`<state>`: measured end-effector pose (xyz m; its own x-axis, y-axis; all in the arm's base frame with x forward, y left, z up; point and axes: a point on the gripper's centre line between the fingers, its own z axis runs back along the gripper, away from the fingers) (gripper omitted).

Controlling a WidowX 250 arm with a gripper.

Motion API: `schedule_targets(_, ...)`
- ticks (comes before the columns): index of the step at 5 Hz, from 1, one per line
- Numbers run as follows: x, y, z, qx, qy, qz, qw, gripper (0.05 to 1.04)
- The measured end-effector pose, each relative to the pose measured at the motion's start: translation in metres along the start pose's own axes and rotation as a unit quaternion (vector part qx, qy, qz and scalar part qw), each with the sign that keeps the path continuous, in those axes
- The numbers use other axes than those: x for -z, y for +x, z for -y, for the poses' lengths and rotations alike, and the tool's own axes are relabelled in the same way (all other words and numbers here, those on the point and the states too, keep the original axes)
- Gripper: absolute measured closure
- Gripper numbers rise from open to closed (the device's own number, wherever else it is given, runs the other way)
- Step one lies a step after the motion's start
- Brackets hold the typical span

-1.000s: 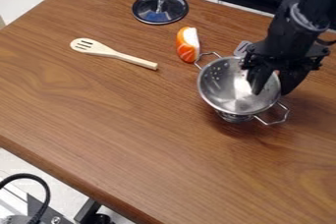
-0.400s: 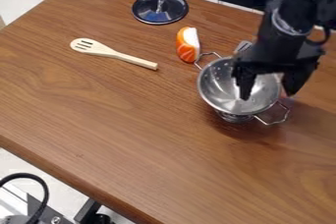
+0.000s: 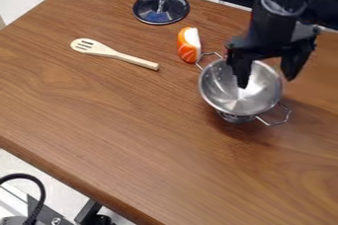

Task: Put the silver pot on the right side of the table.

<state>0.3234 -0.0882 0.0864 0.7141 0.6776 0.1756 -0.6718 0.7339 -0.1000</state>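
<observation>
Silver pot stood right of centre on the wooden table.
Bare metal shone in its bowl; the gripper had its jaws released, spread around the far rim, one finger over the bowl.

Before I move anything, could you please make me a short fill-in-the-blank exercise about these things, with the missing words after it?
At its rim, the silver pot has two wire ____.
The gripper has its fingers apart, so it is ____, not shut.
The food piece beside the pot is orange and ____.
In the camera view, the spoon lies to the ____ of the food piece.
Missing words: handles; open; white; left.
</observation>
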Motion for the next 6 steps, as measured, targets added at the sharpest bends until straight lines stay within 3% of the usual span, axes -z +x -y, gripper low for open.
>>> schedule_targets(1, -0.003, 0.002, -0.008, -0.004, 0.010, -0.020, 0.9997, 0.083)
schedule_targets(2, -0.020, 0.015, -0.015, -0.002, -0.010, -0.013, 0.9999, 0.083)
schedule_targets(3, -0.017, 0.022, -0.031, 0.010, -0.010, -0.031, 0.9994, 0.083)
schedule_targets(4, -0.026, 0.032, -0.050, 0.029, -0.026, -0.039, 0.9985, 0.083)
schedule_targets(6, -0.033, 0.032, -0.106, 0.072, -0.027, -0.053, 0.9956, 0.083)
